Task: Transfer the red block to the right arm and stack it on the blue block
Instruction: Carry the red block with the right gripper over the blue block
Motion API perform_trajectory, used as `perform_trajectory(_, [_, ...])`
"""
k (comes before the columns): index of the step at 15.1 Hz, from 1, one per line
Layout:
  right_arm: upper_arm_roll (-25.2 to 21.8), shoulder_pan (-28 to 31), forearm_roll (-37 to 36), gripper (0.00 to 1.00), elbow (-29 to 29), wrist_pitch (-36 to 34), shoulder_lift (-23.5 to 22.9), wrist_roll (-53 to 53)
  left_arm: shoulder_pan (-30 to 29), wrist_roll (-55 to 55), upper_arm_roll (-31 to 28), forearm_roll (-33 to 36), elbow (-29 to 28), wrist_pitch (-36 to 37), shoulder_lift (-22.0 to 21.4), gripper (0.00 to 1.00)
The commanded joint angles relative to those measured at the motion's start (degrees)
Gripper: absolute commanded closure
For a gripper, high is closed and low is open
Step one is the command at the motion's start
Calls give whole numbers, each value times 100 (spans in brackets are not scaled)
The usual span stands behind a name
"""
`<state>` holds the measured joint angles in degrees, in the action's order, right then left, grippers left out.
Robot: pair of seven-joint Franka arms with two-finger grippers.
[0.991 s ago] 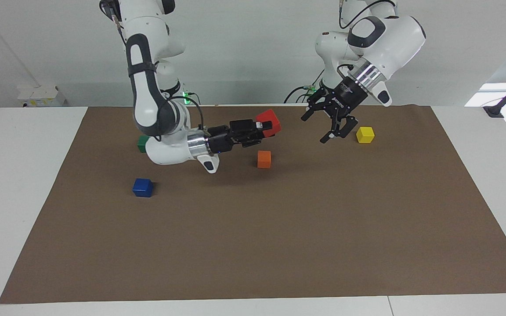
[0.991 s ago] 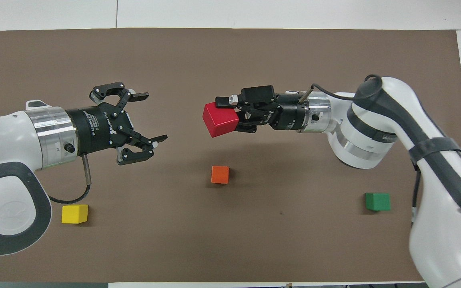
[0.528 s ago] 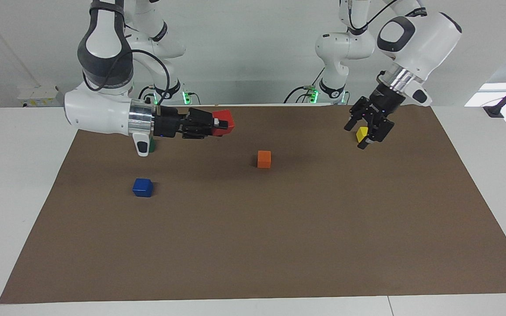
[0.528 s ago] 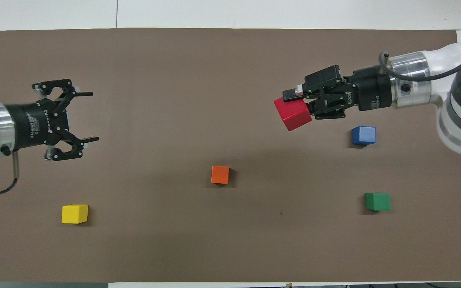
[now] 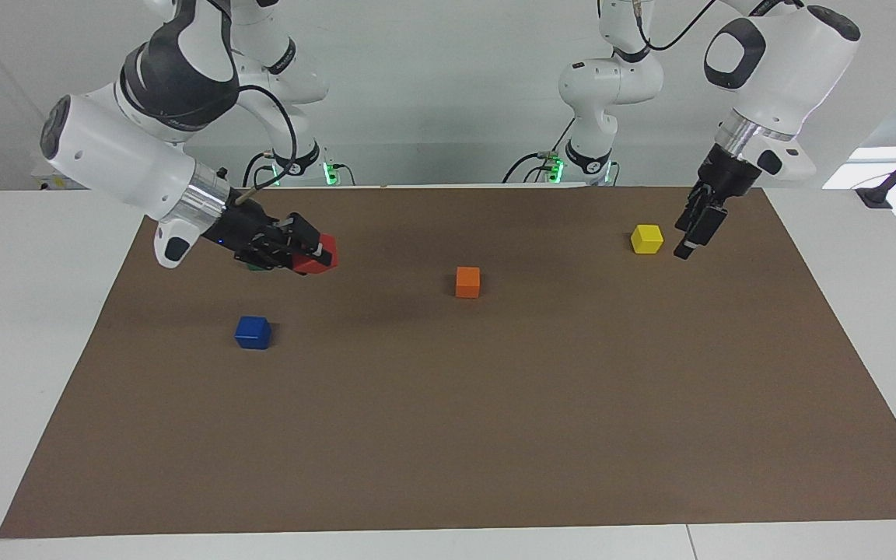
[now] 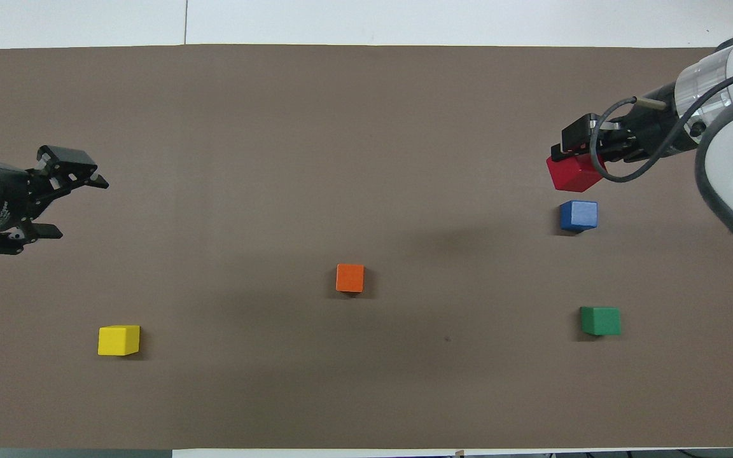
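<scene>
My right gripper is shut on the red block and holds it in the air. In the overhead view the right gripper holds the red block over the mat just beside the blue block, not over it. The blue block sits alone on the brown mat toward the right arm's end. My left gripper is open and empty. It hangs over the mat at the left arm's end, and in the facing view it is beside the yellow block.
An orange block sits mid-mat. A yellow block lies toward the left arm's end. A green block lies nearer to the robots than the blue block; the right gripper mostly covers it in the facing view. The brown mat covers the table.
My right gripper has carried the red block toward the right arm's end and lower, to beside the blue block. My left gripper has drawn back, open, toward its own end.
</scene>
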<state>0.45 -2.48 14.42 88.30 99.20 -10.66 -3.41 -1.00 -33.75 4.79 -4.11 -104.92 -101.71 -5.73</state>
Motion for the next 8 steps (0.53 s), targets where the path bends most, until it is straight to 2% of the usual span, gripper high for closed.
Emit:
perform_trajectory(1, [43,2,-833,100,63,3,-24,-194,91,1613,4,639,341,573,195,0])
perform_trajectory(4, [43,54,-1475,100,634,221,204,-449,48,1976,4,849,428,661,317,0])
perform_trajectory(6, [43,81,-1722,100,1300,939,450,-537,135,2756,13,1262,909,1003,808,0])
perform_trajectory(8, [43,99,-1776,100,2056,1853,687,-546,171,2804,13,1107,966,1101,837,0])
